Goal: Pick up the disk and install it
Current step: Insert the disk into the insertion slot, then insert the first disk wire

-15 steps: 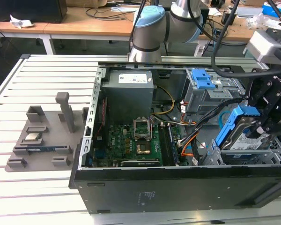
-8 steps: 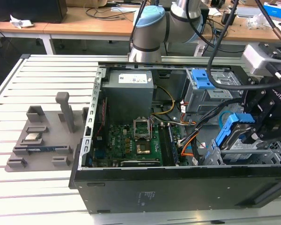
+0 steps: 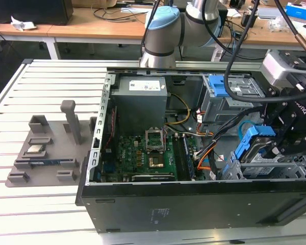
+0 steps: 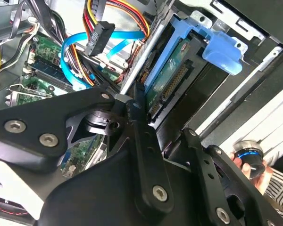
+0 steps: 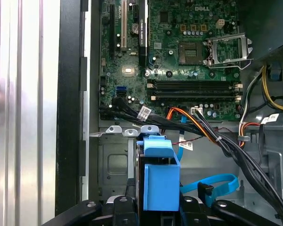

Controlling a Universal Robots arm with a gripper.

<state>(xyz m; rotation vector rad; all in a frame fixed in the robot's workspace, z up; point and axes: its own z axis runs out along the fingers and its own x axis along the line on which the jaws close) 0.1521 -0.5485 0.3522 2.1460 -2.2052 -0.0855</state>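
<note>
While the open computer case (image 3: pixel 194 204) lies on the slatted table (image 3: pixel 46 81) with its motherboard (image 3: pixel 143 153) exposed, the tool (image 3: pixel 290 138) hangs at the right edge of the exterior view, over the case's drive bay. It is closed on the disk (image 3: pixel 252 145), whose blue carrier bracket stands on edge just left of the black linkage, tilted above the metal drive cage (image 3: pixel 290 168). In the first wrist view the disk's blue bracket (image 5: pixel 158 174) fills the lower centre of the frame, gripped from both sides by the tool (image 5: pixel 155 212), with the motherboard (image 5: pixel 179 56) in the upper half and a blue data cable (image 5: pixel 212 181) curling at lower right. In the second wrist view the disk (image 4: pixel 174 75) runs diagonally through the upper centre, its green circuit board showing inside the blue frame. Grey fixtures holding a small silver chip (image 3: pixel 35 149) sit on the table at the left of the exterior view, well apart from the case.
</note>
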